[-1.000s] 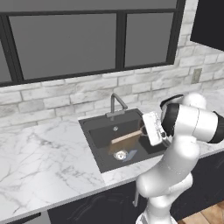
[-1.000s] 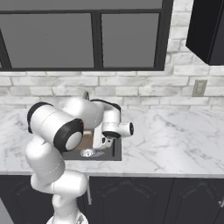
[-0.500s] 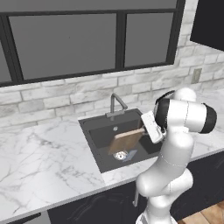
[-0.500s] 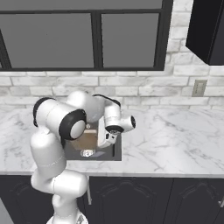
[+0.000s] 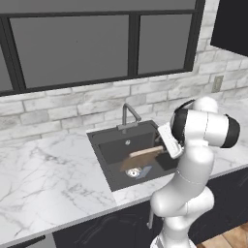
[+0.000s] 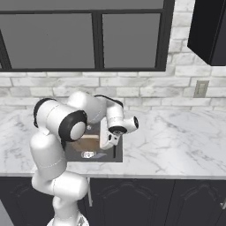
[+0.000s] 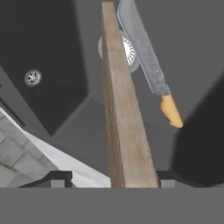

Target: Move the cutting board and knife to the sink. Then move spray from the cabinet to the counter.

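The wooden cutting board stands on its edge inside the black sink, leaning along it. It also shows as a brown slab. The knife lies flat on the sink floor beside the board, orange handle to the right, and is seen as a blue-grey blade. My gripper straddles the board's near end with its fingers open, the left finger clearly off the wood. The hand hangs over the sink's right side. The spray is out of view. The black cabinet hangs at upper right.
A grey faucet rises behind the sink, and a round drain lies by the knife's blade. The white marble counter runs to both sides. A dark window and an outlet are on the brick wall.
My jaws have opened and let go of the cutting board, which now rests in the sink. The arm has straightened up and drawn back a little.
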Controlling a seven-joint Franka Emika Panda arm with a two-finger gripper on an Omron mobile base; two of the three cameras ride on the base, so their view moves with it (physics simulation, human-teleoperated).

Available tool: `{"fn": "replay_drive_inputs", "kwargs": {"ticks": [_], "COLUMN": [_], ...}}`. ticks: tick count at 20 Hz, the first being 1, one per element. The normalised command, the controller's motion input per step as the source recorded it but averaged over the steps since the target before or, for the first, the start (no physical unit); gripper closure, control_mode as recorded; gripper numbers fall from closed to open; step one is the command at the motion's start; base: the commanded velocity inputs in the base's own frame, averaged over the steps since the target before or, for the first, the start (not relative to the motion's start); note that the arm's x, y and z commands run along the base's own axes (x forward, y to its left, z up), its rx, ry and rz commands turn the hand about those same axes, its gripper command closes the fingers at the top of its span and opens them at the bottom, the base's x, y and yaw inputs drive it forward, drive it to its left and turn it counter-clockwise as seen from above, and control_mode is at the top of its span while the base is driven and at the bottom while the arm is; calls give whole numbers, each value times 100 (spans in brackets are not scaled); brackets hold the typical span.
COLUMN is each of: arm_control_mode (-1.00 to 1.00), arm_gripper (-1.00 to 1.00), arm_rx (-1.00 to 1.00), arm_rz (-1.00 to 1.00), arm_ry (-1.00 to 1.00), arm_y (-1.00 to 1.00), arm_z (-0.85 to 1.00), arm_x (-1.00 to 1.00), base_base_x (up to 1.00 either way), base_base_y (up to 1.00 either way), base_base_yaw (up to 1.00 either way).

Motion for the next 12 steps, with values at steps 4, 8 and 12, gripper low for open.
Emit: {"fn": "replay_drive_inputs", "kwargs": {"ticks": [4,8,12], "arm_control_mode": [-100,-100,-100], "arm_gripper": [-100,-100,-100], "arm_rx": [-7,-12,-33], "arm_rz": [0,0,4], "arm_ry": [1,0,-15], "arm_y": [-2,0,0], "arm_z": [74,100,89], "arm_x": [-60,-63,-88], "base_base_x": [0,0,0], "base_base_y": [0,0,0], "base_base_yaw": [0,0,0]}}
